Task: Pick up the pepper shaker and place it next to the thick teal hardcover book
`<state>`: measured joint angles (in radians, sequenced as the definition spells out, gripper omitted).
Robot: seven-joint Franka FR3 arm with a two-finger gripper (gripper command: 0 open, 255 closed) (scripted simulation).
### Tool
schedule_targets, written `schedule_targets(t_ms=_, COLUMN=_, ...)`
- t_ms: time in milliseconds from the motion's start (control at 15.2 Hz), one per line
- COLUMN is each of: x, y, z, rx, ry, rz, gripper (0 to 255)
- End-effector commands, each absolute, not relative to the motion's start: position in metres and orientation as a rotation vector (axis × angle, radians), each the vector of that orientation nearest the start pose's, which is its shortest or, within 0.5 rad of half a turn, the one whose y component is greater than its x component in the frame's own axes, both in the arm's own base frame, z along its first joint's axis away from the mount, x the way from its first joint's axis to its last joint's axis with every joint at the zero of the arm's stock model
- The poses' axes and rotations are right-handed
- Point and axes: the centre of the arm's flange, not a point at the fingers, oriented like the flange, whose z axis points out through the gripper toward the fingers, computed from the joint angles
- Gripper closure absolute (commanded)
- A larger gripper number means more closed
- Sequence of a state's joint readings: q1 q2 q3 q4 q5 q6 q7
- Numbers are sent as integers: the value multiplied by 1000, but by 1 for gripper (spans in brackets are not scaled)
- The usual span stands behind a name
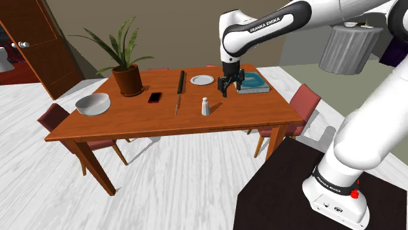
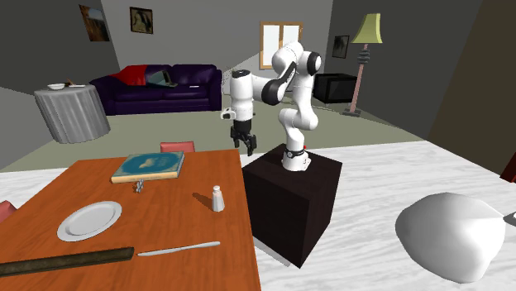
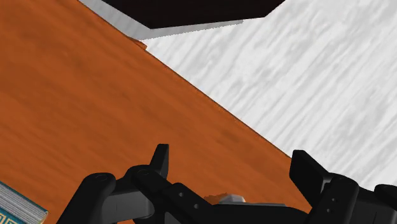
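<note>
The pepper shaker [image 1: 205, 106] is a small pale grey bottle standing upright on the brown wooden table [image 1: 131, 121], near the edge that faces the stand; it also stands out in the second exterior view [image 2: 217, 198]. The thick teal book [image 1: 254, 82] lies flat at the table's corner [image 2: 149, 166], and one of its corners [image 3: 19, 209] shows beside my fingers. My black gripper [image 1: 230, 88] hangs open and empty above the table, beside the book and apart from the shaker [image 2: 242, 145]. In the wrist view the fingers [image 3: 160, 162] stand wide apart over the table's edge.
A white plate [image 1: 202, 80], a knife [image 1: 177, 104], a long black rod [image 1: 181, 81], a phone [image 1: 154, 97], a grey bowl [image 1: 93, 103] and a potted plant [image 1: 125, 75] share the table. Red chairs [image 1: 302, 104] stand around it. The dark stand [image 2: 289, 194] sits close by.
</note>
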<state>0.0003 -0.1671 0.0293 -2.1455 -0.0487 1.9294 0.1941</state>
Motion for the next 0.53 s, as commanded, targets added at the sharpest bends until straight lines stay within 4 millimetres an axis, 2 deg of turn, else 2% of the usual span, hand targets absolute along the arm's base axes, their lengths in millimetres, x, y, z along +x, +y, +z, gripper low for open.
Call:
schedule_targets(t_ms=0, x=519, y=15, z=460, rx=-3194, ry=227, rz=56, gripper=0)
schedule_targets(t_ms=462, x=599, y=26, z=422, rx=-3217, ry=203, rz=16, gripper=0)
